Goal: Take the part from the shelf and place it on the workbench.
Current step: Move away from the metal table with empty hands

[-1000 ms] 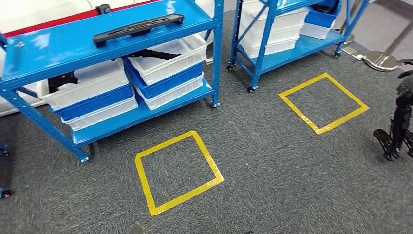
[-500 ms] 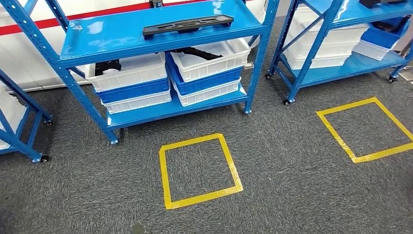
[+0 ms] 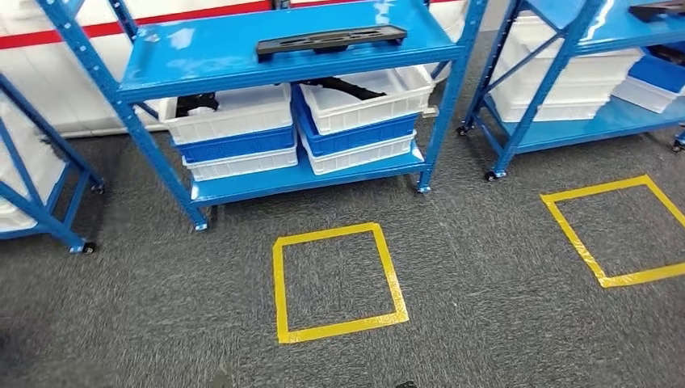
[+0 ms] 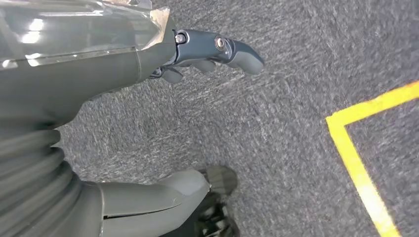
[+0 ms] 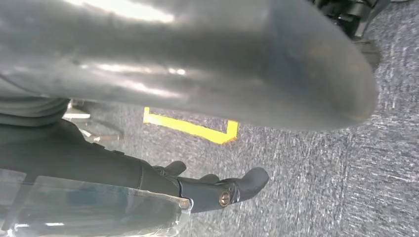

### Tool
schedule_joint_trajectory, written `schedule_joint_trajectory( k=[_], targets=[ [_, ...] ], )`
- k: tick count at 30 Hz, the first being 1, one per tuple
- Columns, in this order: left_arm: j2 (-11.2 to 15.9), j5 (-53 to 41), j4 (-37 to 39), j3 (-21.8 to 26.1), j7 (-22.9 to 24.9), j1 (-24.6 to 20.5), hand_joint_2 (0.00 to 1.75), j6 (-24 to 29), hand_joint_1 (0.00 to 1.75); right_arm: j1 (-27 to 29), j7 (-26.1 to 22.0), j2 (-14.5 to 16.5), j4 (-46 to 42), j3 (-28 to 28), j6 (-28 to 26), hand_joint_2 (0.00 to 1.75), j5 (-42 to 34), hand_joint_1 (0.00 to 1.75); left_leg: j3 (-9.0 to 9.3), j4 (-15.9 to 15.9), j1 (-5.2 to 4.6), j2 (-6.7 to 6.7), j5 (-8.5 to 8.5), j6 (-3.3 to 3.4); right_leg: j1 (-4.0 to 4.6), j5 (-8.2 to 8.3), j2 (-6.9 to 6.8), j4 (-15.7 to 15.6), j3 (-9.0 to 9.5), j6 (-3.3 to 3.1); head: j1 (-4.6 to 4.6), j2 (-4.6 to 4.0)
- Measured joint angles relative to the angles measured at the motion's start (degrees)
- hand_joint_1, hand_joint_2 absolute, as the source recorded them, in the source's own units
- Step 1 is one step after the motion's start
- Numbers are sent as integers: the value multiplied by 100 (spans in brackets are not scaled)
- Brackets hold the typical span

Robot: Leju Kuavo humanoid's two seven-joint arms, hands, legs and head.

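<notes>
Both hands hang at my sides over the carpet, nothing in either. Left hand (image 4: 197, 54): thumb and fingers apart, loosely extended, touching nothing. Right hand (image 5: 217, 190): same, fingers loosely spread, empty, w/ a corner of yellow tape behind it on the floor.

Part (image 3: 331, 40) = long flat black bar lying lengthwise on the top deck of the blue shelf (image 3: 242, 65), near the front edge, a bit right of centre. Looks like rigid moulded plastic or metal w/ cutouts and a raised mid section, so I judge it stiff, prob. moderate weight, not fragile. Deck is glossy paint, so it may slide if I nudge it before I've got hold. Being long, it'll tip if I take one end; best bet is the middle, or both hands spaced either side of the raised bit, fingers wrapping the long edges.

Below the deck: white and blue bins (image 3: 355, 105) stacked on the lower level, some w/ dark parts inside. Yellow tape square (image 3: 339, 283) on the grey carpet in front of the shelf; I'm short of it. Second shelf (image 3: 565, 97) to the right w/ its own tape square (image 3: 622, 230).
</notes>
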Motion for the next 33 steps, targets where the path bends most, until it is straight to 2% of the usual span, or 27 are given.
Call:
schedule_joint_trajectory(
  k=[2, 3, 4, 6, 7, 8, 9, 10, 12, 13, 14, 16, 17, 19, 21, 23, 24, 25, 26, 28, 29, 30, 32, 33],
  targets=[
    [-6, -3, 0, 1, 16, -9, 175, 3, 0, -7, 11, 15, -4, 5, 2, 0, -3, 0, 15, -51, 5, -128, 22, 47, 14, -24, -68, -17, 24, 59, 5, 0],
    [-9, -3, -1, 2, 23, -9, 175, 6, 0, -13, 17, 20, -5, 10, 8, 0, -2, 0, 45, -98, 20, -183, 46, 77, 15, -55, -10, 22, 21, 84, 13, -1],
    [-14, -4, -1, 4, 29, -15, 175, 9, 0, -19, 21, 25, -7, 14, 16, 0, 0, 0, 74, -144, 40, -245, 76, 108, 17, -133, 103, 165, -36, 93, 23, -1],
    [-32, -11, -2, 7, 34, -36, 175, 12, 0, -15, 27, 19, -9, 18, 40, 0, 4, 0, 103, -186, 55, -374, 105, 145, -1, -418, 370, 815, -351, 73, 77, -1],
    [-38, -15, -2, 8, 38, -42, 175, 11, 0, -5, 28, 14, -9, 19, 50, 0, 4, 0, 100, -184, 55, -450, 106, 153, -7, -567, 433, 1218, -568, 64, 100, 0],
    [-43, -19, -2, 10, 42, -39, 175, 11, 0, 5, 28, 6, -9, 19, 57, 0, 4, 0, 99, -182, 55, -525, 104, 154, -10, -650, 452, 1516, -745, 76, 122, 0],
    [-45, -21, -2, 13, 46, -33, 175, 10, 0, 13, 28, -3, -9, 19, 61, 0, 4, 0, 102, -180, 55, -599, 102, 152, -15, -635, 460, 1616, -831, 111, 134, 0],
    [-46, -21, -2, 15, 50, -27, 175, 10, 0, 16, 28, -11, -10, 19, 61, 0, 4, 0, 107, -176, 58, -672, 99, 147, -21, -516, 469, 1472, -797, 163, 142, 0],
    [-52, -22, -2, 19, 51, -25, 175, 9, 0, 12, 28, -21, -12, 20, 61, 0, 7, 0, 116, -151, 62, -812, 81, 116, -57, -130, 568, 688, -486, 265, 161, 0],
    [-55, -22, -2, 20, 52, -25, 175, 9, 0, 11, 27, -21, -13, 21, 63, 0, 7, 0, 113, -126, 54, -871, 62, 86, -69, 22, 623, 328, -342, 272, 175, 0],
    [-56, -22, -2, 21, 54, -24, 175, 9, 0, 9, 26, -19, -13, 22, 65, 0, 8, 0, 105, -105, 45, -911, 44, 56, -74, 109, 668, 98, -242, 248, 183, 0],
    [-54, -22, -2, 22, 56, -14, 175, 9, 0, 6, 24, -14, -13, 25, 69, 0, 8, 0, 86, -93, 40, -961, 28, -4, -53, 147, 656, 9, -191, 138, 163, 0],
    [-50, -22, -2, 22, 56, -8, 175, 10, 0, 3, 23, -8, -14, 28, 70, 0, 9, 0, 78, -92, 54, -958, 23, -30, -62, 158, 629, 5, -175, 87, 144, 0],
    [-47, -23, -2, 22, 57, -6, 175, 11, 0, 1, 14, 2, -17, 43, 72, 0, 12, 0, 3, 79, 73, -775, -91, -92, -82, 170, 565, -8, -159, -1, 103, 0],
    [-48, -28, -2, 22, 58, -18, 175, 11, 0, 11, 5, 4, -20, 63, 72, 0, 15, 0, -288, 689, 87, -516, -426, -151, -75, 157, 476, -14, -147, -69, 47, 0],
    [-46, -31, -2, 22, 58, -19, 175, 11, 0, 33, -2, 3, -20, 79, 70, 0, 16, 0, -683, 1435, 103, -424, -726, -185, -52, 140, 363, -13, -143, -100, 14, 0],
    [-45, -31, -2, 22, 59, -14, 175, 11, 0, 40, -6, 3, -20, 85, 68, 0, 15, 0, -785, 1599, 106, -409, -736, -187, -43, 132, 309, -12, -139, -109, 10, 0],
    [-42, -31, -2, 22, 60, -8, 175, 11, 0, 44, -11, 4, -20, 93, 67, 0, 15, 0, -765, 1528, 107, -397, -629, -176, -33, 123, 257, -12, -130, -115, 3, 0],
    [-38, -31, -2, 22, 60, -7, 175, 11, 0, 44, -14, 7, -20, 103, 66, 0, 15, 0, -626, 1237, 102, -368, -441, -148, -24, 112, 211, -12, -114, -118, -4, 0],
    [-31, -31, -5, 22, 60, -20, 175, 11, 0, 42, -20, 20, -20, 122, 65, 0, 16, 0, -205, 427, 56, -155, -89, -52, 11, 79, 129, -12, -72, -101, -18, 0],
    [-30, -31, -8, 22, 60, -33, 175, 11, 0, 41, -22, 26, -20, 128, 64, 0, 16, 0, -62, 151, 25, -66, -10, -8, 28, 61, 91, -12, -56, -81, -14, 0],
    [-30, -32, -10, 22, 59, -42, 175, 11, 0, 41, -23, 31, -20, 130, 63, 0, 16, 0, 7, 9, -3, -10, 7, 25, 41, 43, 50, -14, -43, -56, -10, 0],
    [-28, -32, -13, 22, 59, -47, 175, 12, 0, 40, -24, 41, -20, 133, 62, 0, 16, 0, 19, -43, -23, -109, 4, 67, 59, 19, -43, -43, -10, -3, -1, 0],
    [-28, -32, -13, 22, 59, -40, 175, 12, 0, 39, -24, 46, -21, 136, 61, 0, 16, 0, 47, -87, -9, -168, 29, 90, 61, -2, -26, -27, -5, 25, 1, 0]
  ],
)
